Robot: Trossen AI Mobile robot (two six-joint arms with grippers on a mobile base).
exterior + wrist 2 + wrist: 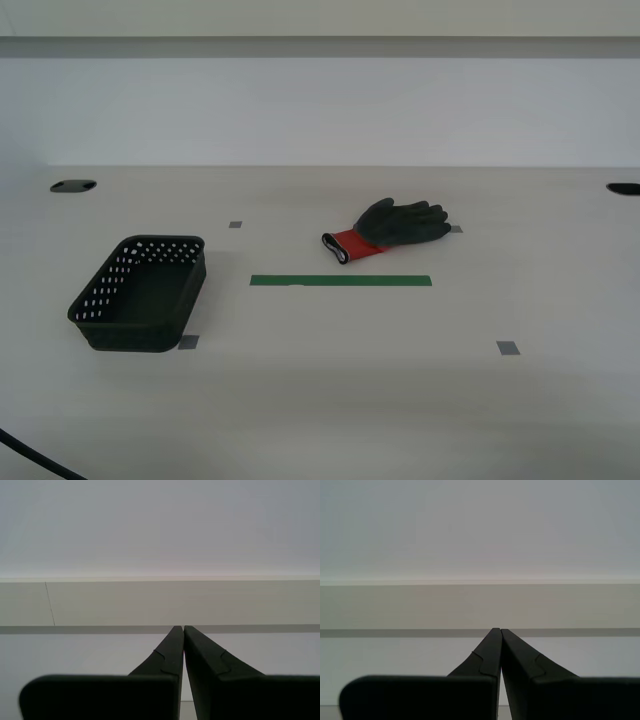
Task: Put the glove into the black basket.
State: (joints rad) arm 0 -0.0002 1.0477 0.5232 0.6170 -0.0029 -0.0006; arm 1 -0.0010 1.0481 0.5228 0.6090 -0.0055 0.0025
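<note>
Glove [392, 227] lies flat at table centre-right, beyond green tape strip [341, 281]; black basket [141, 293] well left, empty. My first gripper [500, 630] and my second gripper [183, 627] closed, empty, facing wall. Risk: limp fabric bunches, slips from pinch, or catches on basket rim.

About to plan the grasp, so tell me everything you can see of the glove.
The glove is dark grey-black, with a red cuff edged in black and white. It looks like coated knit fabric. It lies flat and alone on the table, fingers toward the exterior view's right, cuff toward the left. It sits just beyond the green tape strip, apart from it, and well right of the basket. Nothing touches it but the table.
</note>
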